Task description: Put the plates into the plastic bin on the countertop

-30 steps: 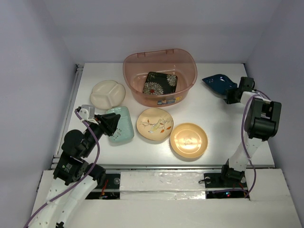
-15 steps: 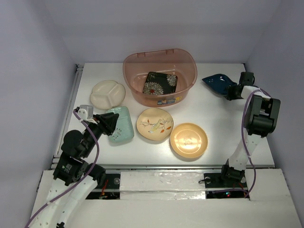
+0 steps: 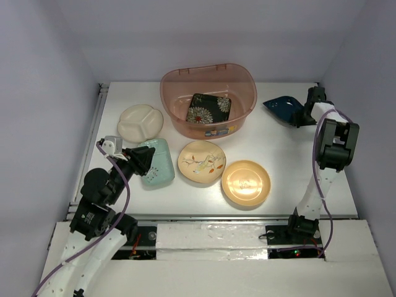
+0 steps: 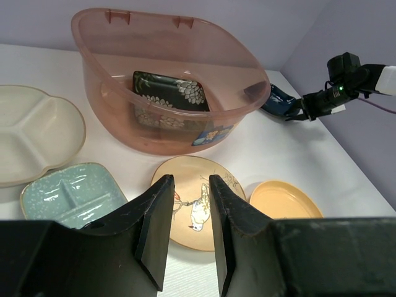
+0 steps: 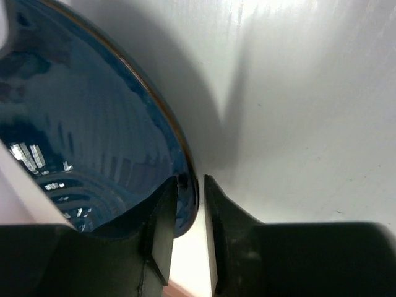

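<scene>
- Your left jaws hang over the near-left part of the desk (image 3: 291, 161), well above the left rim of the mint-green plate (image 3: 156, 161). They show a narrow gap with nothing in it. With a gap that slim, I judge the tips could land on the rim instead of straddling it, and push the plate into its neighbour.
- That neighbour is the cream floral plate (image 3: 202, 162), near the middle of the desk. The orange-tan plate (image 3: 246, 183) sits just beside it, toward the near edge. You cannot tell whether their rims touch, so a knock to one may well shift the other.
- The cream divided plate (image 3: 140, 122) lies by the left edge, just beside the plastic bin (image 3: 244, 102).
- The bin stands at the middle of the far edge, with the black square plate (image 3: 208, 109) inside it, propped at a tilt. A plate dropped from height onto it could chip either one. A bump on the rolled rim might slide the light tub.
- Toward the far-right corner, your right jaws stand narrow astride the right rim of the dark-blue plate (image 3: 281, 109). You cannot tell whether they pinch it yet. The bite is thin and on a glossy, curved edge — if you lift on that, the plate may pivot or slip free.
</scene>
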Controlling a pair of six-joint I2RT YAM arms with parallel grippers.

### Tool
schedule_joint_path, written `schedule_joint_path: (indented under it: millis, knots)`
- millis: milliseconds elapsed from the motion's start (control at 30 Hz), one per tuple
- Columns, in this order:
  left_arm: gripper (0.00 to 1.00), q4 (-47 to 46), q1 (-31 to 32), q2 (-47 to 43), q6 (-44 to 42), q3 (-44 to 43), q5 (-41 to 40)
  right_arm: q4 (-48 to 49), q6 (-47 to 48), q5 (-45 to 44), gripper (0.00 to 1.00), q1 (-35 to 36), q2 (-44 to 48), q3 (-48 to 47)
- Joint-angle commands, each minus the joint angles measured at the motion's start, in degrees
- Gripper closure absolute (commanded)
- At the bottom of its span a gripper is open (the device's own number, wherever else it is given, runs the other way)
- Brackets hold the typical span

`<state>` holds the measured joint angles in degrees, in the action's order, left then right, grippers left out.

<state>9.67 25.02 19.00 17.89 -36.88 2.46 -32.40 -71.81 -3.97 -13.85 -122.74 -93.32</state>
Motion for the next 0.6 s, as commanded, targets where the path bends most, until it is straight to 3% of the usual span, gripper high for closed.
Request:
schedule_joint_path:
  millis: [0, 133, 300, 567]
  knots:
    - [0.73, -2.11, -0.23, 1.12, -0.84, -1.61, -0.79, -6.43, -0.44, -3.32, 0.79, 0.66, -1.79, -4.93]
    - [0.73, -2.20, -0.23, 1.39, -1.10, -1.70, -0.61, -8.03, -0.43, -3.68, 1.00, 0.66, -2.16, -6.00]
    - [0.73, -2.20, -0.23, 1.12, -1.19, -1.61, -0.26, -4.09, -0.70, -3.15, 1.00, 0.66, 0.30, -1.28]
    - [0.73, -2.11, -0.23, 1.04, -1.19, -1.52, -0.26, 19.20, -1.14, -4.64, 1.00, 0.14, 15.32, 15.26]
